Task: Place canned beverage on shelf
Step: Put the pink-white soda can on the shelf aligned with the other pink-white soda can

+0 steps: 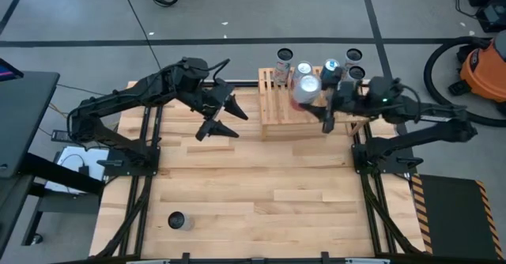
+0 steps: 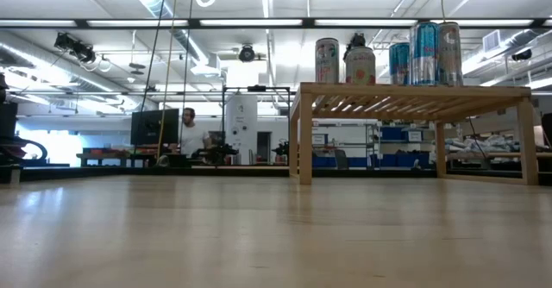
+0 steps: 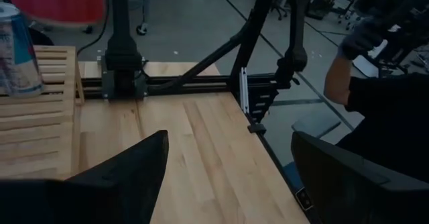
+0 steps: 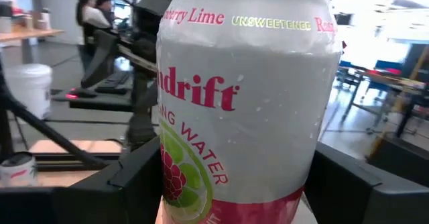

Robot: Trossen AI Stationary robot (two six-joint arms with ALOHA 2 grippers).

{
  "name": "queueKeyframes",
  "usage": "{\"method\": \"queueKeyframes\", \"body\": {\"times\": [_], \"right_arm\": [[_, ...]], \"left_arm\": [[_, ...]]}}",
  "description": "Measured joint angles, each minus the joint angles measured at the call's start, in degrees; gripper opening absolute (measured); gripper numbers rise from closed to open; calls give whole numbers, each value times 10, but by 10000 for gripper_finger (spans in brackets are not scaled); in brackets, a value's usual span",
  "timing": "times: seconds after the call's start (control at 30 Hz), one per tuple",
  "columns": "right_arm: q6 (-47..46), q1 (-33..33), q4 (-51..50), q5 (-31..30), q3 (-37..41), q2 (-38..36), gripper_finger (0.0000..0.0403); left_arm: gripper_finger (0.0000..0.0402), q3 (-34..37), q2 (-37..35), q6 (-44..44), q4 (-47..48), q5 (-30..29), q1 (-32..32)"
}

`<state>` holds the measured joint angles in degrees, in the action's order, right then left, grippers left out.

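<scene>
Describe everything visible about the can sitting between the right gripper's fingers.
The can is a pale grey sparkling-water can with pink lettering, "Lime" and "Unsweetened" near its rim, a raspberry-and-lime picture lower down and a pink band at the base. It looks like aluminium, undented, and is held up clear of the shelf, with other cans behind it. The right gripper has a dark finger on each side of it; the fingers grip it and hold it up.
</scene>
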<state>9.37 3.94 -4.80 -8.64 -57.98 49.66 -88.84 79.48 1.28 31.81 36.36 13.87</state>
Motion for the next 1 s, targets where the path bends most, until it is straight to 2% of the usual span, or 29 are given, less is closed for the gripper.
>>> {"method": "queueKeyframes", "body": {"times": [0.13,0.33,0.47,0.63,0.9,1.0], "right_arm": [[-3,-5,-43,-13,1,-16,295],[18,-3,-51,-40,34,-33,295],[32,6,-56,-38,35,-59,295],[6,15,-103,-31,36,-96,295],[-63,14,-72,-26,133,-130,295],[-85,14,-43,-44,178,-133,295]], "left_arm": [[316,0,0,0,2,0,0],[316,0,0,-2,3,0,0],[316,0,0,-6,3,0,0],[316,0,0,-2,1,0,0],[316,0,0,9,-2,-1,0],[316,0,0,7,-2,-1,1]]}}
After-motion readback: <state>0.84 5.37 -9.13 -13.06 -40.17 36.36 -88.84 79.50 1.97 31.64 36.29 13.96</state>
